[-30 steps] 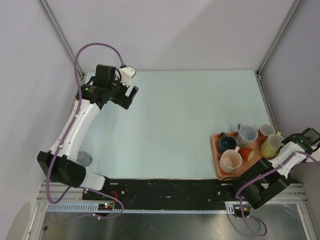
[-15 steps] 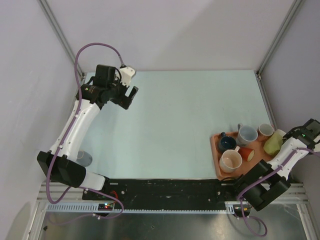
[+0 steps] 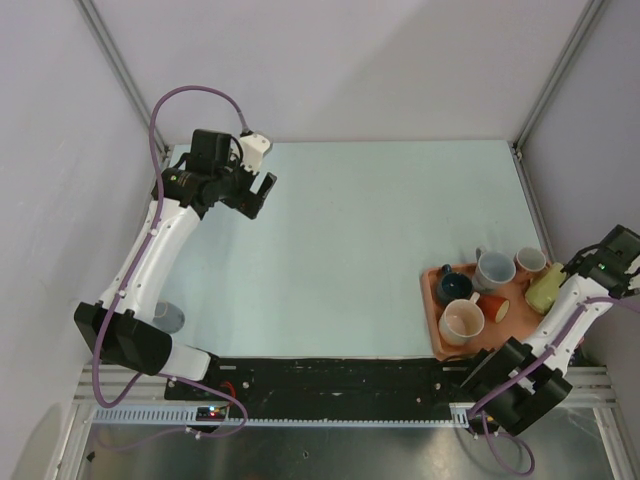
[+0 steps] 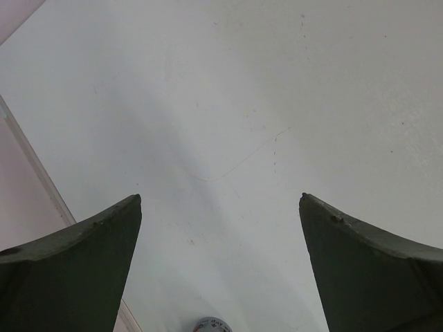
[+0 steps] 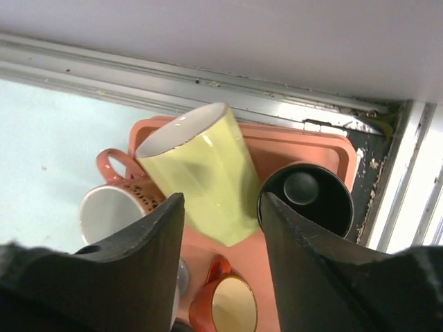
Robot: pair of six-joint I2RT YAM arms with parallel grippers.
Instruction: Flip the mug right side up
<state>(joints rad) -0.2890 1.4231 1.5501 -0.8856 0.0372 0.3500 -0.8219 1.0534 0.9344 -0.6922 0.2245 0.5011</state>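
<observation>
- Mug leans at the tray's right edge; glazed, stiff, breakable, so I'd pinch its wall at the rim.
- My right gripper stands part-open, empty; left gripper wide.

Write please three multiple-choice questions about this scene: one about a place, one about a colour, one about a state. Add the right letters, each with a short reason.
1. Where on the table does the orange tray stand?
A. At the near right part
B. At the far left corner
C. In the middle

2. What colour is the mug just in front of the right claw?
A. Blue
B. Yellow-green
C. Purple

3. How is the left claw?
A. Shut on a cup
B. Shut, holding nothing
C. Open, holding nothing

Right letters:
1 A: the top view shows the orange tray at the near right, beside the right arm.
2 B: the right wrist view shows a yellow-green side just beyond the fingers.
3 C: in the left wrist view the fingers stand wide apart, with only bare table between them.
</observation>
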